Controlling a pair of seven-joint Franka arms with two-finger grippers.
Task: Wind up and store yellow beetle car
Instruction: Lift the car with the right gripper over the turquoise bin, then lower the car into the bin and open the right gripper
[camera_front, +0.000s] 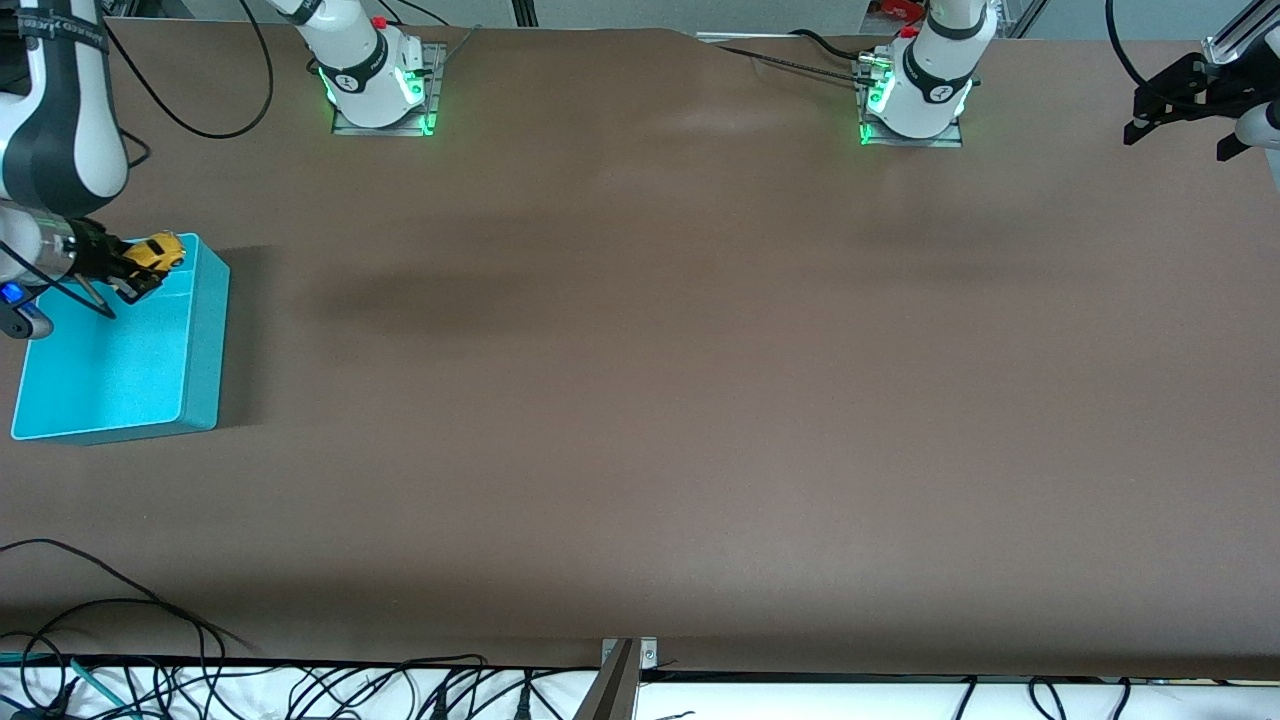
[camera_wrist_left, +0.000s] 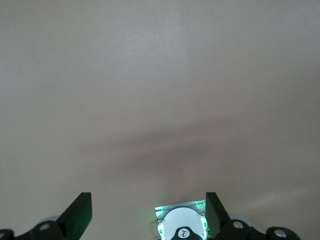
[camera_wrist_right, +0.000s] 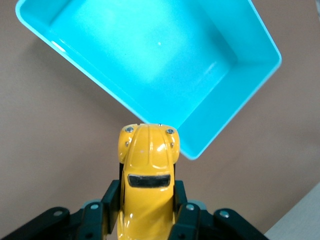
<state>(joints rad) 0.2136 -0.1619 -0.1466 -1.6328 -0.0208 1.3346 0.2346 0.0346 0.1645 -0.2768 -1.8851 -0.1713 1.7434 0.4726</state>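
Note:
The yellow beetle car is gripped by its sides in my right gripper, up in the air over the corner of the turquoise bin that lies farthest from the front camera. In the right wrist view the car sits between the fingers of the right gripper, its nose over the rim of the bin, which has nothing in it. My left gripper waits open and empty above the left arm's end of the table, and in the left wrist view it faces bare table.
The bin stands at the right arm's end of the brown table. The two arm bases stand along the table edge farthest from the front camera. Loose cables lie along the edge nearest that camera.

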